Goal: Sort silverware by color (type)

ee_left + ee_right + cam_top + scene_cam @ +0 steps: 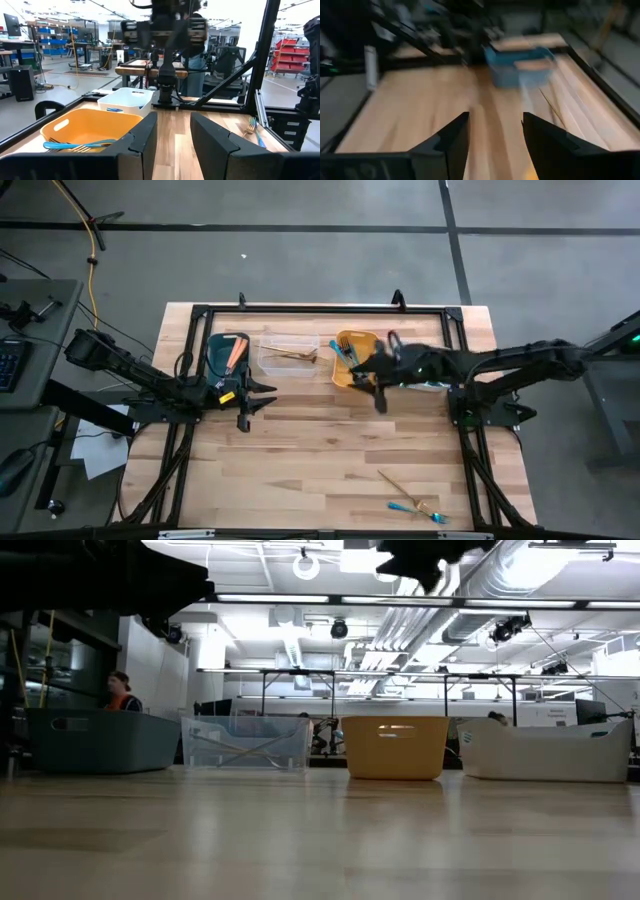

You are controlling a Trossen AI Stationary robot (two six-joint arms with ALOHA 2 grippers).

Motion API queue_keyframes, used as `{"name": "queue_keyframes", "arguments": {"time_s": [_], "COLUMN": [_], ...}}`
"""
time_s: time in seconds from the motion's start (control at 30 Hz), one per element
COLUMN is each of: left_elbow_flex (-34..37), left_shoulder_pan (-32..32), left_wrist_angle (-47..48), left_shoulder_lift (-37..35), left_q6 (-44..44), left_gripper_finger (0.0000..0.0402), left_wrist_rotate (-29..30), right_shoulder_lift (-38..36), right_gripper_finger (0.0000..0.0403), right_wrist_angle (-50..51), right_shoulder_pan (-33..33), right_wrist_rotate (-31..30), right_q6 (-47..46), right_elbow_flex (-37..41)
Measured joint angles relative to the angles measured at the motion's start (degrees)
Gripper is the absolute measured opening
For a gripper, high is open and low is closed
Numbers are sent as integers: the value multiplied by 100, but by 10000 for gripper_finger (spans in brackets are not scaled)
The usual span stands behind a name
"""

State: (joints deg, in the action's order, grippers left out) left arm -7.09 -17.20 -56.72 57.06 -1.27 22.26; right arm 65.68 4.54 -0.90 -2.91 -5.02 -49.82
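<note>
Three or so pieces of silverware (410, 498) still lie loose at the lower right of the high view: a gold one, a teal-blue one and perhaps a third, too thin to count surely. You already have teal forks (343, 352) in the yellow bin (364, 340), gold pieces (291, 356) in the clear bin (281, 366), and two orange handles (234, 352) in the teal bin (213, 351) at upper left. The white bin (432, 385) sits mostly under the right arm.

Your right gripper (379, 398) is moving fast over the front right part of the yellow bin, jaws spread and empty, as its wrist view confirms (492, 135). I judge it is between a drop and the next pick.

To do that pick well, swing it down the frame to the loose pile and choose the piece lying clear of the others; the teal one at the bottom looks best placed. Turn the wrist so the jaws straddle the handle across its width, come down until the tips nearly touch the worktop (320, 450), then close on the handle's middle so it lifts level.

Your left gripper (250, 402) waits below the teal bin, jaws parted (172, 140) and holding nothing; leave it there, well clear of the right arm's path.
</note>
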Motion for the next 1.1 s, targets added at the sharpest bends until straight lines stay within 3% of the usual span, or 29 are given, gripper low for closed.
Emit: {"name": "queue_keyframes", "arguments": {"time_s": [0.2, 0.5, 0.67, 0.9, 1.1], "left_elbow_flex": [0, 0, 0, 0, -68], "left_shoulder_pan": [0, -1, 1, 1, 1], "left_wrist_angle": [-8, -15, -16, -17, -16], "left_shoulder_lift": [0, 0, 0, -2, -2], "left_q6": [-1, -3, -3, -3, 0], "left_gripper_finger": [111, 111, 111, 111, 111], "left_wrist_rotate": [0, 194, 391, 387, 382], "right_shoulder_lift": [1200, 2782, 3027, 3033, 3024], "right_gripper_finger": [177, 177, 177, 177, 177], "right_wrist_angle": [-1503, -3547, -4160, -4188, -4184], "right_shoulder_pan": [-522, -587, -542, -499, -499], "right_wrist_rotate": [15, 323, 297, 294, 294], "right_q6": [682, 1073, 983, 263, 232], "right_elbow_flex": [0, 7, 7, 7, 7]}}
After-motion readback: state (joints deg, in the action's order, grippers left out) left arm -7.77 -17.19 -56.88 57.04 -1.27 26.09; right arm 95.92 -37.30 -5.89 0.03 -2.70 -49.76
